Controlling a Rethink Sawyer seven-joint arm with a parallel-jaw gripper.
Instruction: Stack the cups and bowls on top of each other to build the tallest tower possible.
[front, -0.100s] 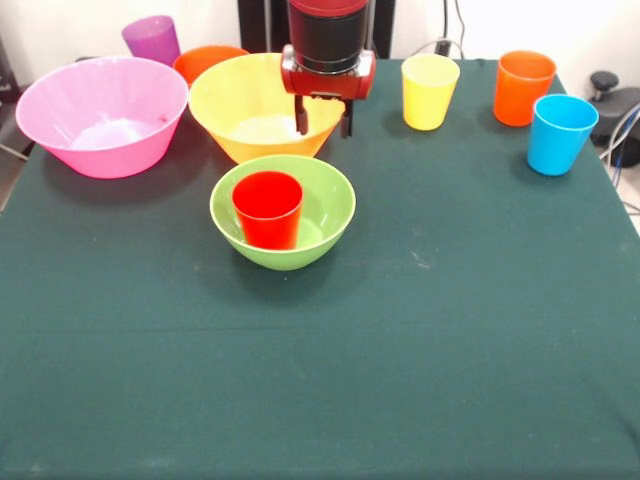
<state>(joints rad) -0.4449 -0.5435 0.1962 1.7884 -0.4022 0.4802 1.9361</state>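
A red cup (267, 208) stands upright inside the lime green bowl (330, 190) at mid-table, forming a low tower. Just behind it sits the large yellow-orange bowl (240, 100). My gripper (323, 120) hangs open at that bowl's right rim, one finger (300, 120) inside the bowl and the other outside it. The large pink bowl (60, 110) sits at the left, with a purple cup (152, 40) and a small orange bowl (205, 62) behind it. At the right stand a yellow cup (429, 92), an orange cup (523, 88) and a light blue cup (560, 134).
Dark green cloth (400, 350) covers the table. Black gear and cables (612, 100) lie off the table's right edge, close to the blue cup.
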